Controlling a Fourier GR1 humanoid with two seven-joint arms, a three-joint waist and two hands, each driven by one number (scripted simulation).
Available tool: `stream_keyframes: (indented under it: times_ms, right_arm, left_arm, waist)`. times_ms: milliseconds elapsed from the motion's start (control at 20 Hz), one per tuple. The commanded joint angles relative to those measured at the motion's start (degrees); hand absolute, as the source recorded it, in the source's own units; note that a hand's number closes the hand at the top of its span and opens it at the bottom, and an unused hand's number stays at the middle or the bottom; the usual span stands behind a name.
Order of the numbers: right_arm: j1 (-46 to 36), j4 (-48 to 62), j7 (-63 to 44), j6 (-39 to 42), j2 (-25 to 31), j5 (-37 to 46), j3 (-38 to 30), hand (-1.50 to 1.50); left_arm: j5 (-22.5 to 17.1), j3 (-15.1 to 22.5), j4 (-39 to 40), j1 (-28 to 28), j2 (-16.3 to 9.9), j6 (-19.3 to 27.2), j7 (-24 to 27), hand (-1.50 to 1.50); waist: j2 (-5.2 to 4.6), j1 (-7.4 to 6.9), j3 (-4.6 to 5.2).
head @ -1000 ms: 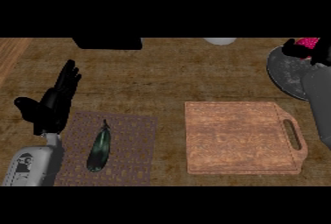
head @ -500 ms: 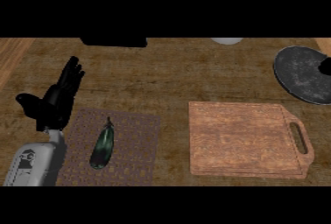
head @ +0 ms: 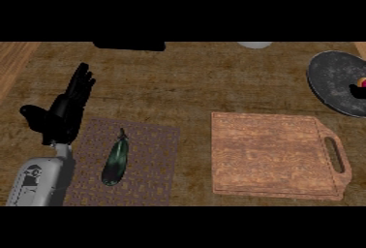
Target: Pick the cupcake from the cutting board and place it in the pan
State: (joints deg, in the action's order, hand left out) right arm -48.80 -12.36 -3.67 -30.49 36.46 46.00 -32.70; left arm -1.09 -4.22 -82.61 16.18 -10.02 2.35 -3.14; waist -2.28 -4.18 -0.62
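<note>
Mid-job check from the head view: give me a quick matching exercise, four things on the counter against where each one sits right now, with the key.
Things:
1. cutting board
2. pan
3. dark green vegetable
4. left hand

Places:
A. lying on the brown woven mat
B. at the view's right edge, upper part
C. open, fingers up, at the view's left side
D. right of centre, its handle slot to the right, nothing on top

Pairs: 1-D, 2-B, 3-A, 4-C
</note>
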Motion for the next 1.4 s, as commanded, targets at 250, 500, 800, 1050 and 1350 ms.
stream_keyframes:
  times_ms: [250,500,800,1050,1350]
  right_arm:
    - [2.70,1.05,11.14,3.79,-0.62,-7.11,-6.42,-1.50]
    - [3.58,-2.87,21.94,1.74,-1.24,-13.97,-12.52,-1.50]
    - [8.41,-3.89,33.65,10.74,-4.08,-23.98,-19.48,-1.50]
    - [13.48,-9.80,36.37,19.38,-7.61,-27.60,-18.07,-1.50]
    - [19.57,-25.69,30.08,24.79,-11.02,-29.81,-14.74,-1.50]
  left_arm:
    - [0.63,0.94,-0.65,0.42,0.13,-0.24,-0.13,0.00]
    - [0.68,0.07,0.85,0.53,0.25,0.68,-0.82,0.00]
    - [0.08,-1.86,1.36,-0.48,-0.57,1.04,-0.99,0.00]
    - [0.69,-0.76,-4.53,-5.82,-0.04,1.59,-2.88,0.00]
    - [0.14,-3.10,-2.61,-4.08,-1.55,1.65,-3.37,0.00]
  waist:
    - [-0.11,-0.53,-0.01]
    - [0.55,1.14,0.09]
    - [1.74,3.24,0.39]
    - [2.93,4.94,0.69]
    - [3.49,6.77,0.91]
